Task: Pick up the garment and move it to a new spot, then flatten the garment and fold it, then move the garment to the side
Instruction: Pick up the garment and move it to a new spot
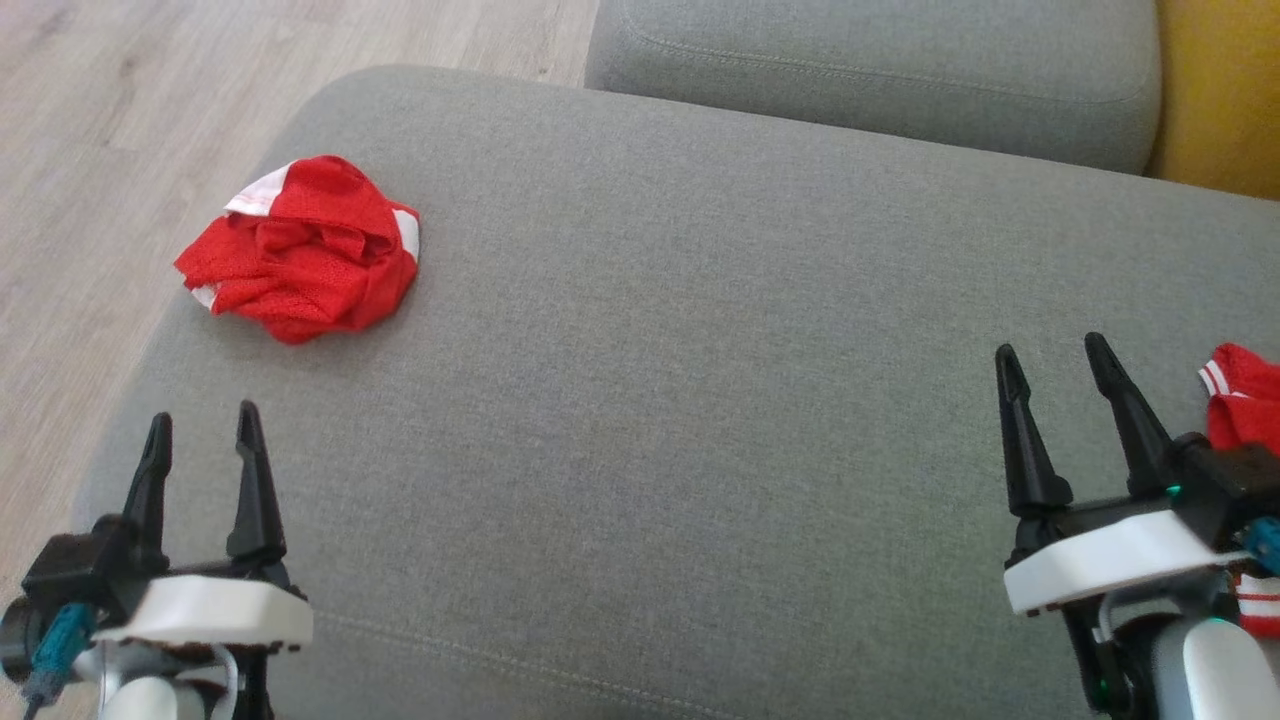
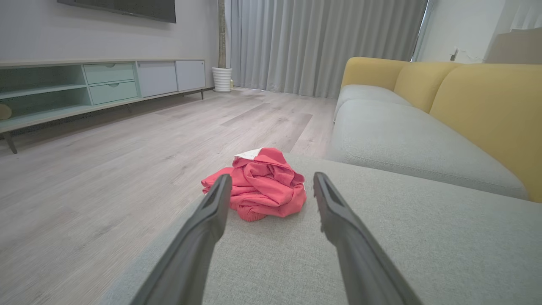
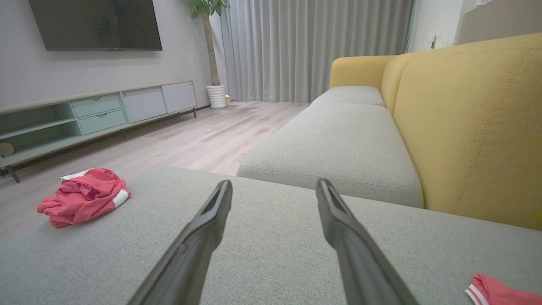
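Likely light and limp, the garment at 11 o'clock wants a top-fold pinch; left claw and right claw gape empty

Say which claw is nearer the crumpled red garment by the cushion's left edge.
Left. The left claw sits open just short of the garment, aimed at it; the right claw is far across the cushion, beside a second red garment.

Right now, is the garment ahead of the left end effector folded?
No, crumpled: the garment lies in a bunched heap on the cushion.
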